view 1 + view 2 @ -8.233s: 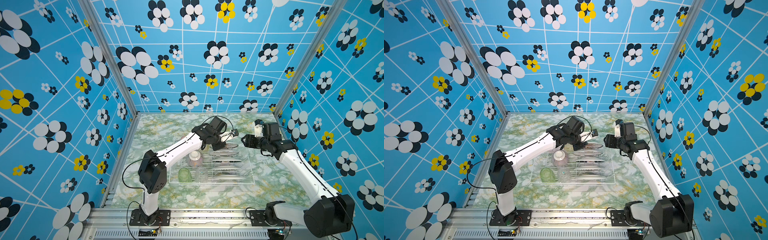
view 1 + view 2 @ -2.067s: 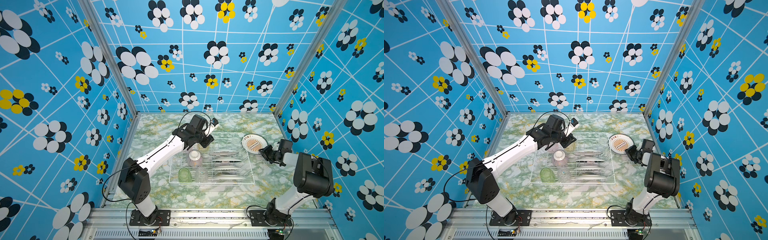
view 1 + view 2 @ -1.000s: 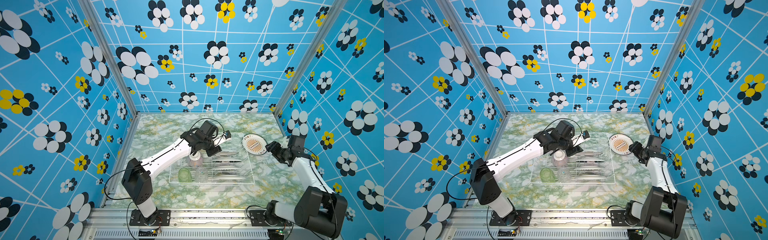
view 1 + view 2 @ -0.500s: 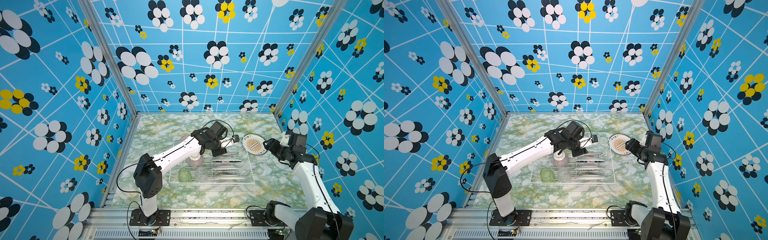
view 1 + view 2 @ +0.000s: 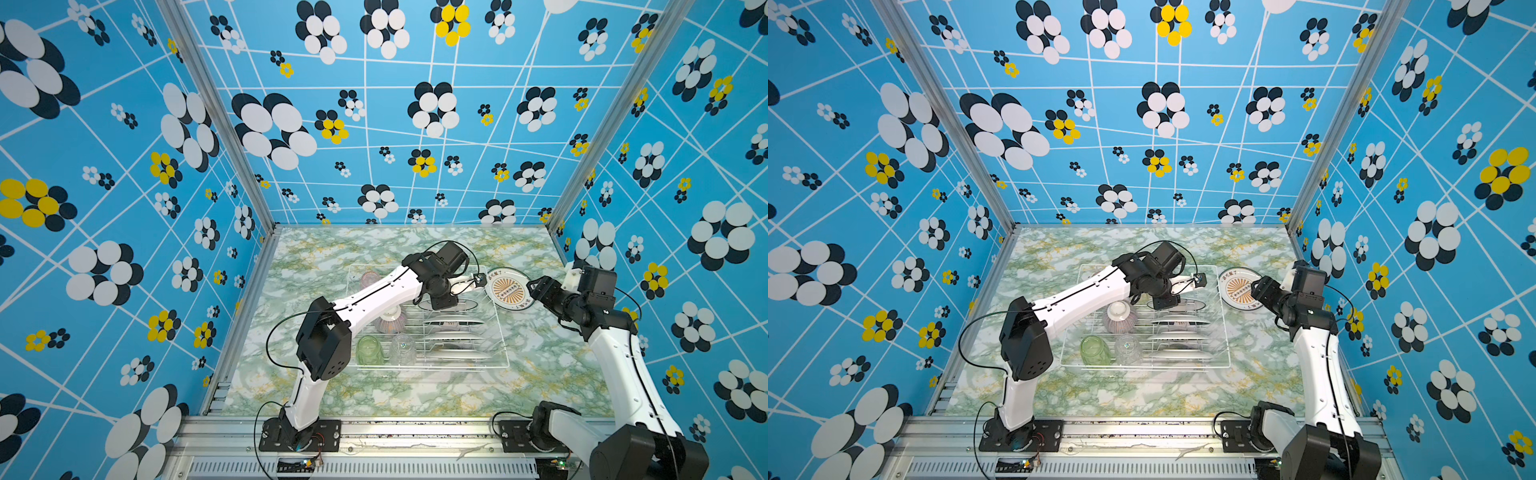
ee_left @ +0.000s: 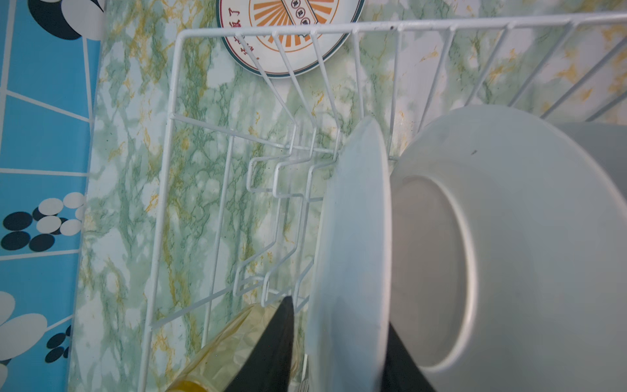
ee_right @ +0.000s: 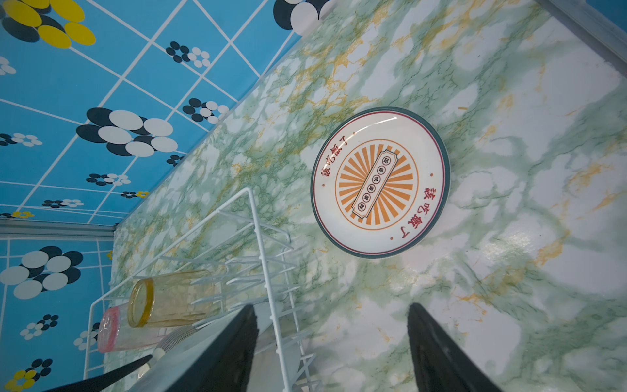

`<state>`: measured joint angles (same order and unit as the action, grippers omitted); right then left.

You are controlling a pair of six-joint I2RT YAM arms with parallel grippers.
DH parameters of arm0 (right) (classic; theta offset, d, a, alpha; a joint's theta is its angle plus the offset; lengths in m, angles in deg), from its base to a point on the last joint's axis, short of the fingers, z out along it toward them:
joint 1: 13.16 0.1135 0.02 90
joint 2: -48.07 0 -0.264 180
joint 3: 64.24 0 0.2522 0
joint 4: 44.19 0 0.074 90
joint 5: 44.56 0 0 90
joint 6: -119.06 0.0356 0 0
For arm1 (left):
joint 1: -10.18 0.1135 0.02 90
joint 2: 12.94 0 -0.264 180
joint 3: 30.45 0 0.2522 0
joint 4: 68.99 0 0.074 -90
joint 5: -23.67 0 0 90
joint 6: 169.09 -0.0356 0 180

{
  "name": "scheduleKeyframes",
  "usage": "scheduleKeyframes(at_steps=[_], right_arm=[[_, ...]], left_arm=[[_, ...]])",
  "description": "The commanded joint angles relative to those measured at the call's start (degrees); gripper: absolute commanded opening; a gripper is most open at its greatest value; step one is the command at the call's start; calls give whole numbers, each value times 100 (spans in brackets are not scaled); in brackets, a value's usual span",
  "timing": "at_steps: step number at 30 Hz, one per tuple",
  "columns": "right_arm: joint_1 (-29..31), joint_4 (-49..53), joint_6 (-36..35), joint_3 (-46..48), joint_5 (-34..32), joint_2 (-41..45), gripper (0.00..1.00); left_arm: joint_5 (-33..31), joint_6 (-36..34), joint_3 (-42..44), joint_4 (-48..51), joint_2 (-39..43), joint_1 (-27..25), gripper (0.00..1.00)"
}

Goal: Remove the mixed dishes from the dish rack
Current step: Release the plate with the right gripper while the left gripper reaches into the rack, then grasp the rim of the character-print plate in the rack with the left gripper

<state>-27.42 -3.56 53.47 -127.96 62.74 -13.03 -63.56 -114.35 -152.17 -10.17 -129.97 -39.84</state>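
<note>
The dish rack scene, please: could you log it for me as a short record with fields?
Unloaded: one plate, flat on table beside dish rack
Left gripper: astride a racked plate, grip unclear
Right gripper: open, empty
In rack: bowl, green tumbler, clear tumbler, yellow tumbler, pink tumbler, more plates

Robot lab test booth: flower-patterned blue walls (image 5: 374,124), aluminium frame (image 5: 415,430), marbled tabletop (image 5: 374,399).

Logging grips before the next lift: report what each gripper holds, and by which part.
Right gripper: fingers apart, nothing held. Left gripper: fingers straddle the rim of a white plate standing in the dish rack; whether they clamp it cannot be told.
</note>
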Motion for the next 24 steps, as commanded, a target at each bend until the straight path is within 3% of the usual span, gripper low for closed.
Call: scheduleKeyframes(at_steps=[1, 13, 14, 17, 18, 24], right_arm=[[39, 52, -24, -45, 90, 141, 72], [39, -85, 43, 11, 185, 169, 72], [41, -94, 48, 17, 188, 169, 72], [43, -128, 64, 47, 195, 176, 72], [42, -128, 71, 56, 198, 185, 72], [46, -121, 69, 83, 213, 254, 72]], left_arm=[[-370, -157, -203, 174, -94, -33, 35], [-1001, -314, 285, -647, 170, -137, 33], [-991, -321, 302, -667, 187, -139, 31], [-979, -315, 239, -585, 137, -135, 7], [-986, -301, 189, -541, 109, -134, 4], [-1015, -253, 144, -536, 80, -135, 3]])
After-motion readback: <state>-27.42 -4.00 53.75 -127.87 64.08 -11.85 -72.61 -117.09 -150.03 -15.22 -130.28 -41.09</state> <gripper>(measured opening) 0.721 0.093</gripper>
